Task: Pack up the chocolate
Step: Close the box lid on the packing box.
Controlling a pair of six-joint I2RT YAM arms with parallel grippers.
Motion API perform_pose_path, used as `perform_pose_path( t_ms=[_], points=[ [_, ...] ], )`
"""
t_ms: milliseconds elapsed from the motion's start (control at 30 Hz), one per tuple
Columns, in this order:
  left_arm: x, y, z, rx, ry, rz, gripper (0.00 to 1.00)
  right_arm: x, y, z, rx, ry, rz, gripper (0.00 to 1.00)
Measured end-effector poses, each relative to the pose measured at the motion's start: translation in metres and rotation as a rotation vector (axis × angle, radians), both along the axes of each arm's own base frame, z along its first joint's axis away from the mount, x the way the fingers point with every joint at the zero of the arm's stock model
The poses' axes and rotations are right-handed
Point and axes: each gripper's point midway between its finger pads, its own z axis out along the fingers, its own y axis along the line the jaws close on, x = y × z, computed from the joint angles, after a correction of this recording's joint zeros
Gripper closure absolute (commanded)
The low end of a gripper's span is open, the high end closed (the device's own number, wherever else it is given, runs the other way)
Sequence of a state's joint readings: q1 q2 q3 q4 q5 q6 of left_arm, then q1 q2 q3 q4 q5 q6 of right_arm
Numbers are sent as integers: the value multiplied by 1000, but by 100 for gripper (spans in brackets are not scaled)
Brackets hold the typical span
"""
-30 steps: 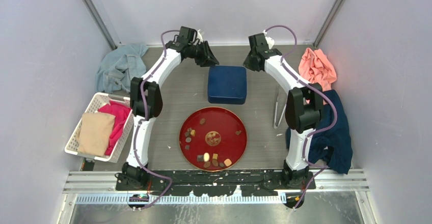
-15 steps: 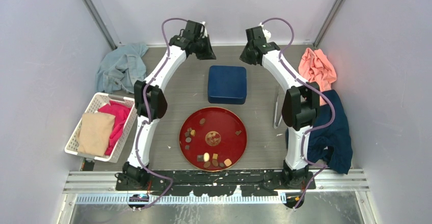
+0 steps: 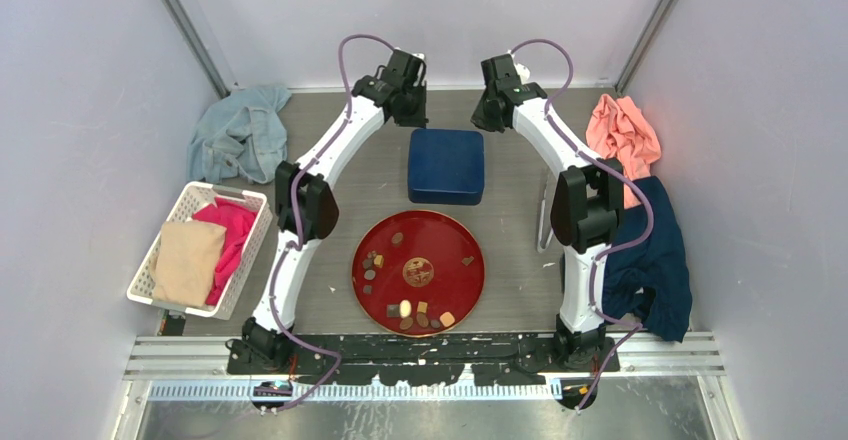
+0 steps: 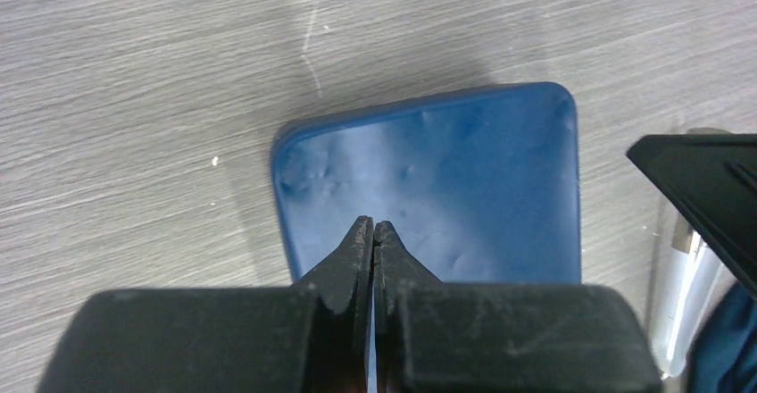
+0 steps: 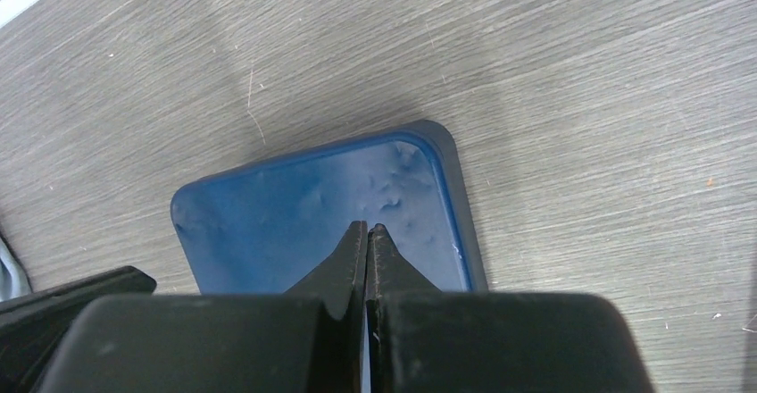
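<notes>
White links (image 3: 338,140), black joints (image 3: 305,202), purple cables (image 3: 344,65); black left gripper (image 4: 373,225), right gripper (image 5: 367,228).

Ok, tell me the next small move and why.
Probably open both claws and lower them to the edges of the blue box, to get it open. The left claw and right claw hang shut above the box, which looks closed, and the chocolate sits on the red plate.

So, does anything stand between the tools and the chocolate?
The blue box lies between them: the left tool and right tool hang shut over its far edge; the red plate holding the chocolate is on its near side. Nothing covers the chocolate.
</notes>
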State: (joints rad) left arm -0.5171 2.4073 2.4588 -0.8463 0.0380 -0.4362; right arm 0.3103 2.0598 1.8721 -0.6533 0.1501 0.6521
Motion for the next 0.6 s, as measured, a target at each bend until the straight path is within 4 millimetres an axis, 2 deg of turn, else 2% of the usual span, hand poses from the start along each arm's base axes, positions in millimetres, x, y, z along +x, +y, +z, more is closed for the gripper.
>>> perform_pose_path(
  t_ms=[233,600],
  points=[
    [6,14,-1,91,-42,38,100,-2,0,-1,-2,7,1,99],
    [5,8,1,141,-86,45,100,4,1,10,6,-19,0,99]
  ],
)
